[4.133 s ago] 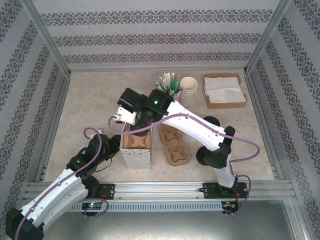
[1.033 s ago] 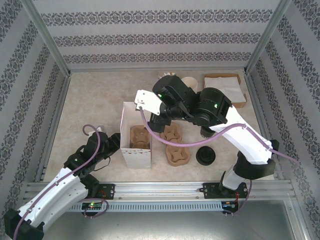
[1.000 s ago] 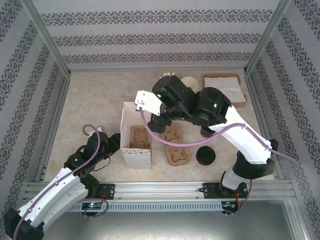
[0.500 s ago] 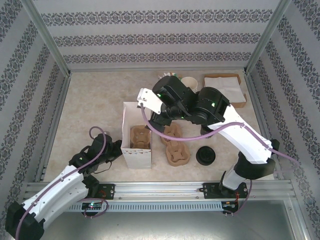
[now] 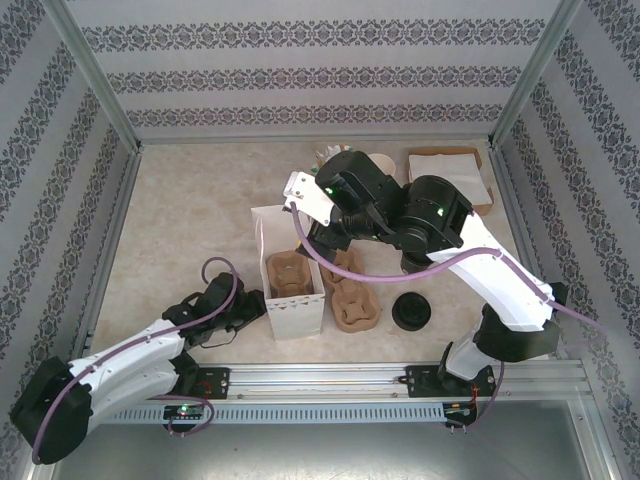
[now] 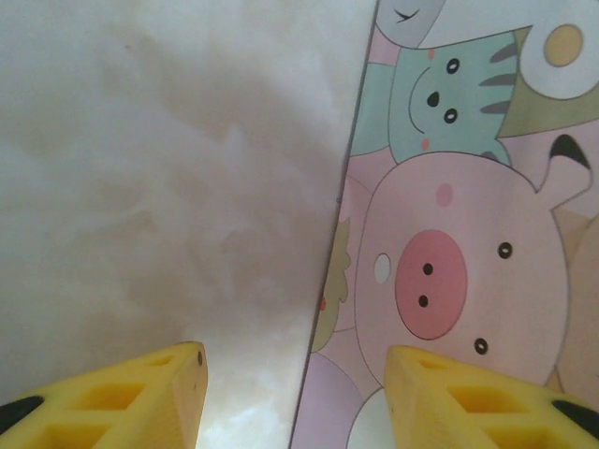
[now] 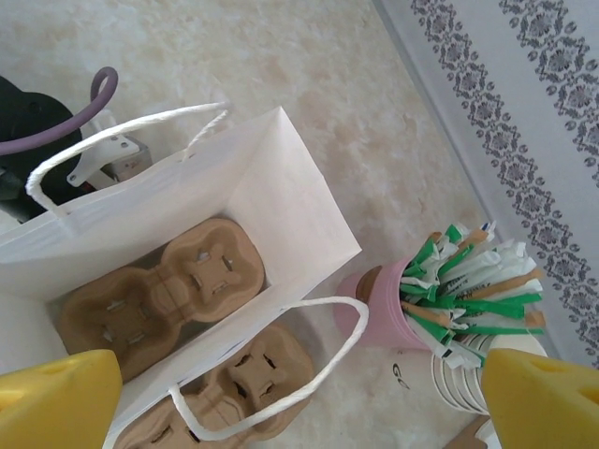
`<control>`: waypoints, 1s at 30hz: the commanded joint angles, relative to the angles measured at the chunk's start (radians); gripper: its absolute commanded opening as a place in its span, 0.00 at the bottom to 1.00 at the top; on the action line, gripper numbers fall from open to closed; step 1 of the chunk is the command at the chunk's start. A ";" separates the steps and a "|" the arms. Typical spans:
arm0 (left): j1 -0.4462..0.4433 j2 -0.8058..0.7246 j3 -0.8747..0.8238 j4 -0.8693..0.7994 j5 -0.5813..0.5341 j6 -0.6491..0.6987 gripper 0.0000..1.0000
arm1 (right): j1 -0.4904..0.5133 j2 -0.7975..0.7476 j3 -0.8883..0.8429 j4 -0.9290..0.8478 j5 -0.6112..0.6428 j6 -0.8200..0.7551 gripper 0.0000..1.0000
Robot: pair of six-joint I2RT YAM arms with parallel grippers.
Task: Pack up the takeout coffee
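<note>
The white paper bag [image 5: 292, 268] stands open on the table with a brown cup carrier [image 5: 288, 279] lying in its bottom. In the right wrist view the bag [image 7: 281, 178] gapes below, the carrier [image 7: 159, 290] flat inside. My right gripper [image 7: 299, 412] hangs open above the bag's right wall, nothing between its fingers; from above the right gripper [image 5: 322, 222] sits over the bag's far right corner. My left gripper [image 5: 250, 308] is low at the bag's near left side. It [image 6: 295, 374] is open, and the bag's cartoon-printed side [image 6: 440, 271] stands beside its fingers.
Two more brown carriers [image 5: 346, 295] lie right of the bag, with a black lid [image 5: 411, 311] to their right. A pink holder of stirrers and packets [image 7: 449, 290] and stacked paper cups [image 5: 381, 166] stand at the back. A napkin box [image 5: 450, 178] is back right.
The bag has slid to the right and turned a little. My left arm has swung right along the near side to the bag's corner. The right gripper has drifted slightly right.
</note>
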 commanded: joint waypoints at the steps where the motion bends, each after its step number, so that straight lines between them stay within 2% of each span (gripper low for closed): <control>1: -0.024 0.010 -0.014 0.077 -0.051 -0.039 0.53 | -0.015 -0.053 -0.033 0.056 0.065 0.051 0.98; 6: -0.042 0.046 0.018 0.100 -0.076 -0.023 0.54 | -0.060 -0.114 -0.039 0.108 0.171 0.160 0.98; 8: -0.044 0.078 0.030 0.122 -0.069 -0.017 0.54 | -0.097 -0.156 -0.054 0.120 0.229 0.239 0.98; 11: -0.043 0.112 0.030 0.163 -0.063 -0.020 0.54 | -0.189 -0.233 -0.121 0.130 0.246 0.358 0.98; 15: -0.043 0.132 0.019 0.188 -0.069 -0.024 0.54 | -0.366 -0.320 -0.251 0.121 0.192 0.498 0.96; 18: -0.043 0.130 0.016 0.187 -0.069 -0.018 0.54 | -0.551 -0.374 -0.401 0.132 0.034 0.594 0.96; 22: -0.043 0.109 0.020 0.161 -0.084 -0.002 0.54 | -0.751 -0.378 -0.610 0.141 -0.090 0.671 0.96; 25: -0.043 0.075 0.030 0.121 -0.102 0.020 0.55 | -0.817 -0.352 -0.747 0.154 -0.110 0.698 0.95; 30: -0.043 -0.009 0.045 0.037 -0.144 0.054 0.57 | -0.829 -0.299 -0.858 0.172 -0.064 0.719 0.98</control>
